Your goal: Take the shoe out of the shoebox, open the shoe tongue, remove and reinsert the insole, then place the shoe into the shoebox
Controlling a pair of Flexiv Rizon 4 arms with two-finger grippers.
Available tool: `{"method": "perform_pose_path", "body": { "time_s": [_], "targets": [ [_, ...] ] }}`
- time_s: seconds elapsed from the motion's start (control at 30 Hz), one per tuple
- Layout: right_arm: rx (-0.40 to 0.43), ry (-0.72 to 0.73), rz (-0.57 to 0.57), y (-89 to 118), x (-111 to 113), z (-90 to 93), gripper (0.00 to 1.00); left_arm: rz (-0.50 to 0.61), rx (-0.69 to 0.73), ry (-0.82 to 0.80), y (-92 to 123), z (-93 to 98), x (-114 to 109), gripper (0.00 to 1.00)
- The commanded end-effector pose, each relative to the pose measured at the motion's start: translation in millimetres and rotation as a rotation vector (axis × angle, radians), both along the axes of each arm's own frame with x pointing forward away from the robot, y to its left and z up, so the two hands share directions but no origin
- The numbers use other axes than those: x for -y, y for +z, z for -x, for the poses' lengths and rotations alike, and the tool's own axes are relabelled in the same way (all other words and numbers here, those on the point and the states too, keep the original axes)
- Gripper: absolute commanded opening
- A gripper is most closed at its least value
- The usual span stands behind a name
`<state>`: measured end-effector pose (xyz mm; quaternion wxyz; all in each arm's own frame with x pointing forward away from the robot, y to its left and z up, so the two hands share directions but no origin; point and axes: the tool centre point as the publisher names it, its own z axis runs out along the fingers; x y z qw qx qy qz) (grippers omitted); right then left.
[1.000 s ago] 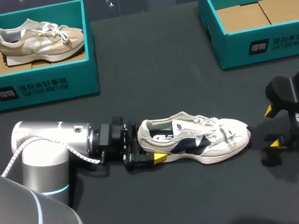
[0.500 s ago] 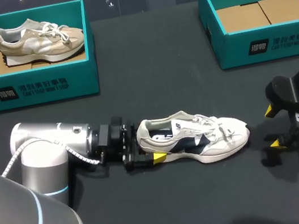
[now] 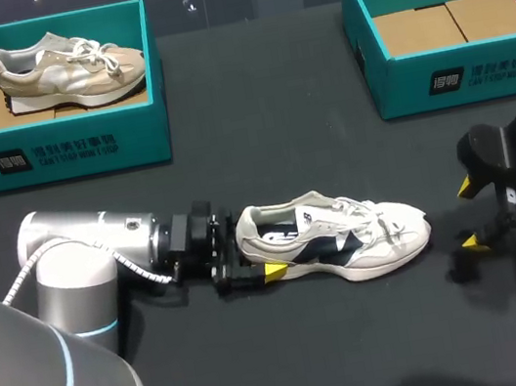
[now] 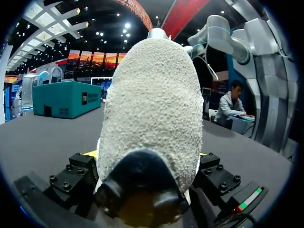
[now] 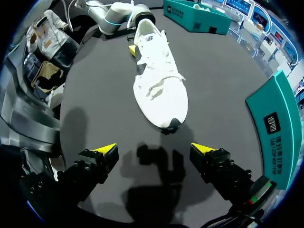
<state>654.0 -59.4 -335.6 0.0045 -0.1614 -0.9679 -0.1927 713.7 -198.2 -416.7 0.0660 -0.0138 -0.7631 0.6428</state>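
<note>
Two hands flank one white-and-navy lace-up sneaker, which rests on the dark desk near 6 o'clock in the head view, heel to 9 and toe to 3. The left hand is clamped on the heel, a finger on each side. The right hand hangs spread and empty just past the toe.

I judge the shoe light, with a firm heel counter and sole but a soft mesh upper and floppy tongue. The heel is therefore the sound hold, leaving the tongue edge for the free hand.

The insole is visible inside the collar, dark with a white logo. Laces cover the tongue, and the left hand's far finger is hidden behind the heel.

An empty teal cardboard shoebox sits at 2 o'clock.
</note>
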Motion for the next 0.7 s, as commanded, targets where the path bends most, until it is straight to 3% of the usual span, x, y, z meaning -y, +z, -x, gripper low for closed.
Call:
{"method": "perform_pose_path", "body": {
  "time_s": [0.03, 0.13, 0.33, 0.43, 0.7],
  "targets": [
    [-0.154, -0.185, 0.087, 16, -26, -18.5, 1.0, 0.0, 0.0, 0.001, 0, -0.2, -1, 0.0],
    [-0.218, -0.327, 0.113, 25, -42, -20.4, 1.0, 0.0, 0.0, 0.001, 0, -0.2, -1, 0.0],
    [-0.242, -0.59, 0.227, 47, -83, -21.3, 1.0, 0.0, 0.0, 0.001, 0, -0.2, -1, 0.0],
    [-0.239, -0.619, 0.209, 57, -92, -14.1, 1.0, 0.0, 0.0, 0.001, 0, -0.2, -1, 0.0],
    [-0.239, -0.619, 0.209, 57, -92, -14.1, 1.0, 0.0, 0.0, 0.001, 0, -0.2, -1, 0.0]
  ]
}}
